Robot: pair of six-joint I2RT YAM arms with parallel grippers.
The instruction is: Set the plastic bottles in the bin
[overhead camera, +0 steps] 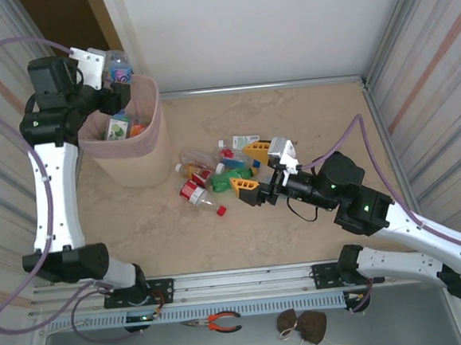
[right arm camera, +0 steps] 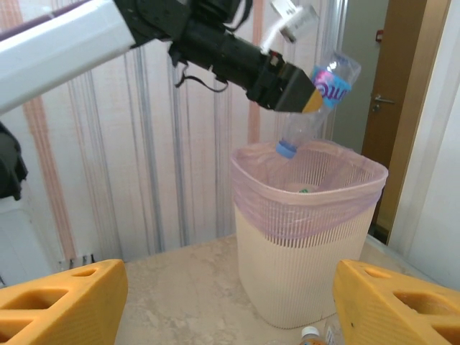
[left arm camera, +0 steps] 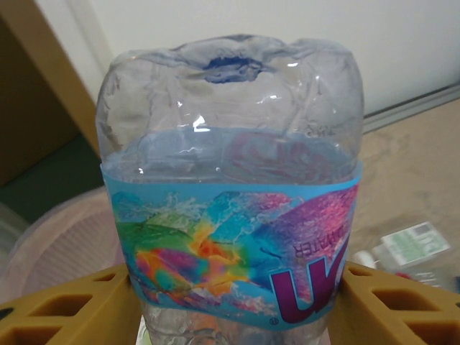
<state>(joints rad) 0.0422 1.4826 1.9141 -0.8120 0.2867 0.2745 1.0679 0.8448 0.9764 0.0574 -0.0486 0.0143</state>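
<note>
Yellow left end effector (right arm camera: 310, 99) grips a clear bottle (left arm camera: 230, 144) over the bin (right arm camera: 309, 237); right end effector (overhead camera: 251, 168) gapes.

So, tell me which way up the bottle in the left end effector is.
Upside down, tilted: the bottle has its blue cap down over the bin, base up, in the left end effector.

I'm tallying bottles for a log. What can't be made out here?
- Bin contents: top view, left arm and wall hide much.
- Bottle pile: top view, right tool covers part; count uncertain.
- Held bottle label: left wrist view, part wraps around out of sight.
</note>
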